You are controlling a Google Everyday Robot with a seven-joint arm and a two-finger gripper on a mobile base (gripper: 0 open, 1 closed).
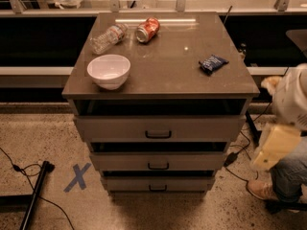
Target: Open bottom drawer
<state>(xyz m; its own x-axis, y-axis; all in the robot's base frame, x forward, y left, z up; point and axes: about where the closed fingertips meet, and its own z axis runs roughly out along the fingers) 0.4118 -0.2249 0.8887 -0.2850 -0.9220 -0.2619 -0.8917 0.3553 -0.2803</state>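
A single camera is looking down from above and in front of the cabinet point(168, 66), facing it head-on. It is tilting steeply, so the tabletop is filling the upper half and the drawer fronts are stacking toward 6 o'clock. The bottom drawer point(158, 183) is showing lowest and narrowest. The view is sitting fairly near, and the cabinet is taking up most of the width. The speckled floor point(38, 128) is spreading out at 8 o'clock, with a blue tape cross point(76, 177) on it. The gripper point(276, 146) is hanging at 4 o'clock, off to the cabinet's side near the frame edge.
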